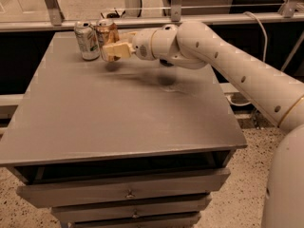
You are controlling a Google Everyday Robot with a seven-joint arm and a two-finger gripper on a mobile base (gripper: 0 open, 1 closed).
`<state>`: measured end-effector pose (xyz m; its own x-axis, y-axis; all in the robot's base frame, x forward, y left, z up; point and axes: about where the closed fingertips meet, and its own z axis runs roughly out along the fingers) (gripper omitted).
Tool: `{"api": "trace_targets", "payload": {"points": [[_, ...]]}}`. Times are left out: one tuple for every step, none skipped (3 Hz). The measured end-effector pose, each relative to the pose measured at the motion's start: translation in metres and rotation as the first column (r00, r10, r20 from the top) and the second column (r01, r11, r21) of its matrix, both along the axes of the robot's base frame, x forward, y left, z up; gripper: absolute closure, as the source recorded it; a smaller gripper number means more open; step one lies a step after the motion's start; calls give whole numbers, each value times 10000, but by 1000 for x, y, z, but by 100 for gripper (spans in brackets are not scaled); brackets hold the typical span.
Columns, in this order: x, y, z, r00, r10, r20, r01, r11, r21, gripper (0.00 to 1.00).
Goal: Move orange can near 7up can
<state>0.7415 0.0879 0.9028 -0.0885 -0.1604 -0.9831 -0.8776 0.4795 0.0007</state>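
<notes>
The 7up can (87, 40), pale silver-white with green markings, stands upright at the far left corner of the grey table (118, 118). The orange can (106, 33), orange-gold with a silver top, is held upright just right of the 7up can, almost touching it. My gripper (112, 47) is shut on the orange can, its pale fingers (117, 50) wrapped around the can's lower half. The can hangs just above the table. My white arm (223, 61) reaches in from the right.
The table has drawers (128, 191) below its front edge. A metal railing (156, 13) and glass panels run behind the far edge. A white cable (259, 30) hangs at the back right. The dark blue can is hidden behind my arm.
</notes>
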Motion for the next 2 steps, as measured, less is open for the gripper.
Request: {"api": "trace_targets", "payload": {"points": [[15,10,-20,9995,-268,-172,276,9983,519,74],[21,15,-28,9988,-443,-195,456,9963,735,51]]}}
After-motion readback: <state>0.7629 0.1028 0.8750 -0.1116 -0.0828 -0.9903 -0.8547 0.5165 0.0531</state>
